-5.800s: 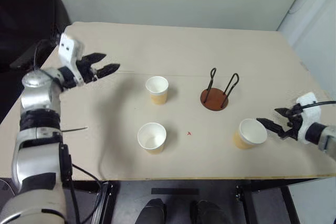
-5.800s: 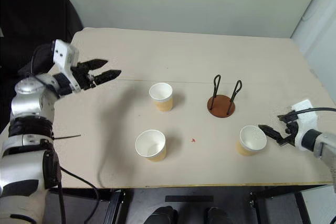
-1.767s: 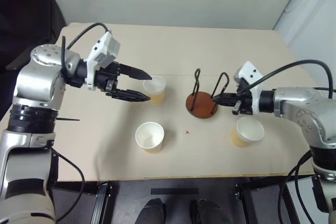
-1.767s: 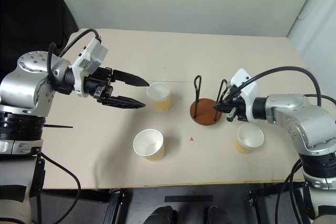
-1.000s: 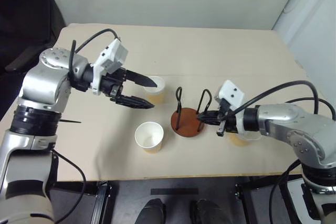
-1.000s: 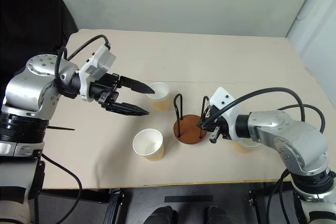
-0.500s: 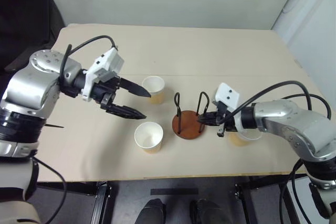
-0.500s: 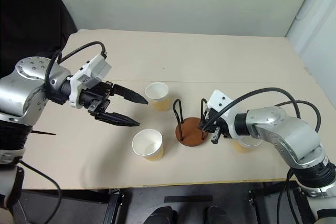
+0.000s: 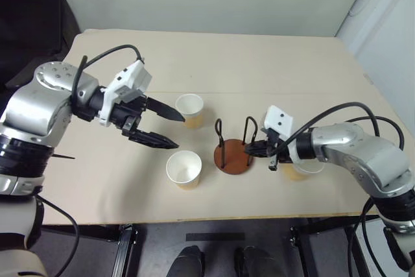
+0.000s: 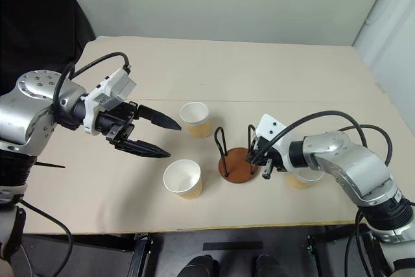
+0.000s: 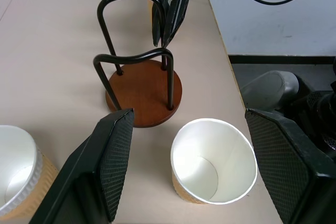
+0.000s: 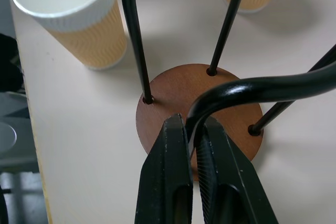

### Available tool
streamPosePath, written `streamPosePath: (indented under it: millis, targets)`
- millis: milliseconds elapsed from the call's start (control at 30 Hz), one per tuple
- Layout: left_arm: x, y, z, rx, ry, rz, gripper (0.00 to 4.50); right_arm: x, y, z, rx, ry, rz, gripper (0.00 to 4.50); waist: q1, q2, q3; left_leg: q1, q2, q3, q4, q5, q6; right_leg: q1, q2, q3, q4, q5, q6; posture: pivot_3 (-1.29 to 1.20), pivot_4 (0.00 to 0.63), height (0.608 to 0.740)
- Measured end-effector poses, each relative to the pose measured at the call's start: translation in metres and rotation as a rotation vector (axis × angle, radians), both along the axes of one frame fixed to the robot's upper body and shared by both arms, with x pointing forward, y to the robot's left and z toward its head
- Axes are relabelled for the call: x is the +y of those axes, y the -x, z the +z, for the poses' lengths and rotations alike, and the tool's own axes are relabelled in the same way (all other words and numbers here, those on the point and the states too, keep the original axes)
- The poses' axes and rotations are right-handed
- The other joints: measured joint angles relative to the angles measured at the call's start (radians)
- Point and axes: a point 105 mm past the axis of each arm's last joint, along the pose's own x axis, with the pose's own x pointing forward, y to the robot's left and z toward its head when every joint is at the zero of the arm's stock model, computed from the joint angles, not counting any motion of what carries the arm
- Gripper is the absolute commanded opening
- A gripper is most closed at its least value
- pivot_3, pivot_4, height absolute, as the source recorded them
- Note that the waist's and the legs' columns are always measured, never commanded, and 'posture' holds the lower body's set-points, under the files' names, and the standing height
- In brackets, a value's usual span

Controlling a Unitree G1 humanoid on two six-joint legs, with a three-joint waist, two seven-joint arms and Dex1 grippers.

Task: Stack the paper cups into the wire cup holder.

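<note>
A: How is the table (image 9: 272, 63) arranged, and why?

B: The wire cup holder (image 9: 233, 158) is set near the middle of the front edge, between two of the paper cups: one (image 9: 184, 169) on its left by the front edge, one (image 9: 299, 170) on its right behind the right arm. A third cup (image 9: 190, 109) stands further back, toward the table's centre. The holder is judged to be held so that cups can be brought within easy reach.

A: How are the grippers disposed?

B: The right gripper (image 12: 191, 129) is pinched together on one wire loop of the holder. The left gripper (image 9: 165, 126) is spread wide and empty, hovering left of the cups, presumably to take one.

A: What differs from earlier?

B: The holder has been dragged from the right half of the table leftward and frontward; the left gripper has been brought in toward the cups.
</note>
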Motion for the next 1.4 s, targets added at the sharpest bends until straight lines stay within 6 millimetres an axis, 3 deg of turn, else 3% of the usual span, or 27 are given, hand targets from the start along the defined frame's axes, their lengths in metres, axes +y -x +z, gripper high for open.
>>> streamPosePath:
  millis: [33,100,267,567,967,1267,1400]
  targets:
    - [0.000,0.000,0.000,0.000,0.001,0.001,3.63,0.000,0.000,-0.001,-0.001,0.007,0.000,0.54,0.000,0.000,0.000,0.000,0.000,0.000,0.000,0.000,0.000,0.000,0.000,0.000,0.000,0.000,0.000,0.00,0.150,0.740]
    - [0.000,0.000,0.000,0.000,0.001,0.002,3.63,0.000,0.000,-0.002,-0.002,0.013,-0.001,1.00,-0.001,0.000,0.000,0.000,0.000,0.000,0.000,0.000,0.000,0.000,0.000,0.000,0.000,0.000,0.000,0.00,0.150,0.740]
    - [0.000,0.000,0.000,-0.003,0.001,0.000,3.63,-0.001,-0.002,-0.003,-0.010,0.022,-0.013,2.75,-0.001,0.000,0.000,0.000,0.000,0.000,0.000,0.000,0.000,0.000,0.000,0.000,0.000,0.000,0.000,0.00,0.150,0.740]
    - [-0.002,-0.002,-0.001,-0.008,0.011,-0.012,3.63,-0.008,-0.002,-0.006,0.021,0.015,-0.071,2.75,0.001,0.000,0.000,0.000,0.000,0.000,0.000,0.000,0.000,0.000,0.000,0.000,0.000,0.000,0.000,0.00,0.150,0.740]
    - [-0.006,-0.009,-0.006,-0.007,0.042,-0.015,3.63,-0.040,0.010,0.029,-0.039,0.024,-0.152,2.75,0.001,0.000,0.000,0.000,0.000,0.000,0.000,0.000,0.000,0.000,0.000,0.000,0.000,0.000,0.000,0.00,0.150,0.740]
    - [-0.006,-0.015,-0.005,-0.021,0.056,-0.008,3.63,-0.043,0.017,0.041,-0.068,-0.020,-0.147,2.75,0.001,0.000,0.000,0.000,0.000,0.000,0.000,0.000,0.000,0.000,0.000,0.000,0.000,0.000,0.000,0.00,0.150,0.740]
    - [-0.011,-0.016,-0.006,-0.022,0.070,-0.023,3.63,-0.052,0.023,0.056,-0.148,-0.013,-0.161,2.75,0.008,0.000,0.000,0.000,0.000,0.000,0.000,0.000,0.000,0.000,0.000,0.000,0.000,0.000,0.000,0.00,0.150,0.740]
